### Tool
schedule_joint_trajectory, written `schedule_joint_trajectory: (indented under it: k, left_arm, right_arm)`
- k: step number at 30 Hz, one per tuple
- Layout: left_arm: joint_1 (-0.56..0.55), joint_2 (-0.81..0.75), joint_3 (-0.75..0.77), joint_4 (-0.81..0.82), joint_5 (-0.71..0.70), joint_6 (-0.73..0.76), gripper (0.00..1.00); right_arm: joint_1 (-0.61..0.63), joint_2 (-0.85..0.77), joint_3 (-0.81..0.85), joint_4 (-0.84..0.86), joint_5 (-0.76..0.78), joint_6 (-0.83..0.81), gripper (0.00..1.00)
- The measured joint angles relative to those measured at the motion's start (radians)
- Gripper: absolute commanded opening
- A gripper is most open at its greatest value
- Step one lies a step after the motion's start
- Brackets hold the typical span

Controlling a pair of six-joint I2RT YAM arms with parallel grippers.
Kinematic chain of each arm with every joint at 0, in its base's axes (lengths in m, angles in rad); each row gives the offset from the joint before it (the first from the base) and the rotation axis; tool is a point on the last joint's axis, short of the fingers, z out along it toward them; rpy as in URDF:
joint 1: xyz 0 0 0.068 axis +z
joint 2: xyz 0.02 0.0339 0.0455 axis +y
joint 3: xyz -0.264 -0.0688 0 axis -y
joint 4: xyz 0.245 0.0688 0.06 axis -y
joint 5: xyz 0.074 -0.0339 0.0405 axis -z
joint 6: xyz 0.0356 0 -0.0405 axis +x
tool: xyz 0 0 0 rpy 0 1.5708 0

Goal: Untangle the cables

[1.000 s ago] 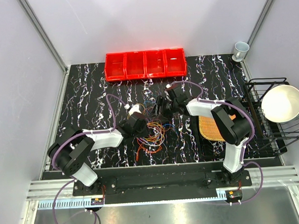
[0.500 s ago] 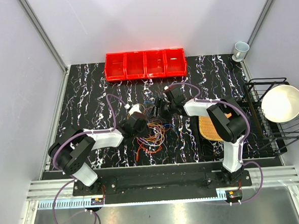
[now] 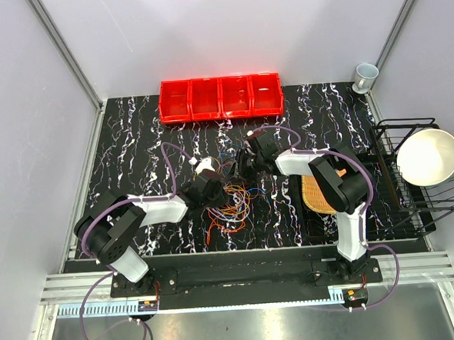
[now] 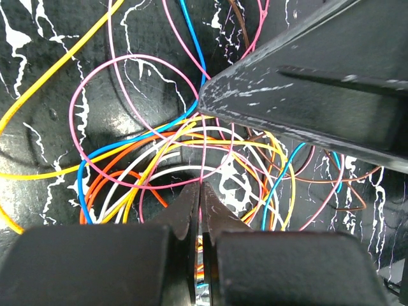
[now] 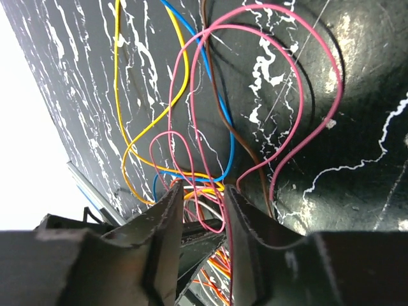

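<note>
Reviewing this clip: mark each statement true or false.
1. The red bins hold cables. False: they look empty, and the cables lie tangled between the two grippers.
2. The left gripper is pinched shut. True.
3. A white bowl sits in the rack on the right. True.
4. The right gripper is clamped fully shut. False: a gap shows between its fingers, with cables running through it.
5. The cup stands at the front left. False: it is at the back right corner.

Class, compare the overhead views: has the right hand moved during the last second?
Yes: the right hand edged slightly left, away from the wire rack.
</note>
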Motion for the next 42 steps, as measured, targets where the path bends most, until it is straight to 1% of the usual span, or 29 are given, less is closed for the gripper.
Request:
schedule_joint_trajectory:
  k: [6,7,8,10,11,12,13,14,16,17,19,20,22,27,32,38,42]
  left_arm:
    - [0.001,0.000,0.000,0.001,0.001,0.000,0.00]
    - [0.001,0.000,0.000,0.001,0.001,0.000,0.00]
    - [0.001,0.000,0.000,0.001,0.000,0.000,0.00]
    - [0.001,0.000,0.000,0.001,0.001,0.000,0.00]
    - [0.001,0.000,0.000,0.001,0.001,0.001,0.06]
    - [0.001,0.000,0.000,0.000,0.002,0.003,0.18]
    - [0.001,0.000,0.001,-0.001,0.002,0.008,0.40]
    - [0.001,-0.002,0.003,-0.010,0.002,0.018,0.50]
    - [0.001,-0.032,0.009,-0.035,0.003,0.025,0.63]
    - [0.001,-0.062,0.010,-0.067,-0.003,0.032,0.75]
    - [0.001,-0.134,0.011,-0.154,-0.021,0.049,0.84]
    - [0.001,-0.179,0.016,-0.210,-0.037,0.057,0.90]
    - [0.001,-0.274,0.039,-0.321,-0.075,0.077,0.95]
    - [0.001,-0.499,0.157,-0.576,-0.192,0.125,0.97]
    - [0.005,-0.675,0.251,-0.766,-0.270,0.177,0.99]
    - [0.006,-0.739,0.349,-0.984,-0.303,0.222,0.99]
    - [0.006,-0.779,0.356,-1.073,-0.353,0.241,0.99]
  right_arm:
    - [0.010,0.021,0.003,0.005,0.002,0.002,0.26]
    - [0.011,0.024,0.003,0.007,0.002,0.002,0.23]
    - [0.012,0.028,0.003,0.008,0.001,0.003,0.17]
    - [0.012,0.032,0.003,0.008,0.001,0.002,0.11]
    - [0.012,0.032,0.003,0.008,0.001,0.004,0.07]
    - [0.012,0.032,0.003,0.009,0.001,0.005,0.05]
    - [0.012,0.032,0.003,0.009,0.001,0.005,0.04]
    - [0.012,0.032,0.005,0.007,0.001,0.005,0.03]
    - [0.012,0.031,0.010,-0.003,0.003,0.002,0.01]
    - [0.012,0.028,0.015,-0.013,0.005,-0.003,0.00]
    - [0.013,0.013,0.034,-0.051,0.014,-0.017,0.00]
    - [0.013,0.000,0.050,-0.084,0.019,-0.028,0.00]
    - [0.013,-0.037,0.094,-0.142,0.037,-0.051,0.00]
    - [0.013,-0.166,0.250,-0.270,0.078,-0.118,0.00]
    - [0.010,-0.269,0.435,-0.375,0.123,-0.183,0.00]
    - [0.007,-0.309,0.719,-0.499,0.180,-0.261,0.00]
    - [0.004,-0.308,0.907,-0.578,0.218,-0.306,0.00]
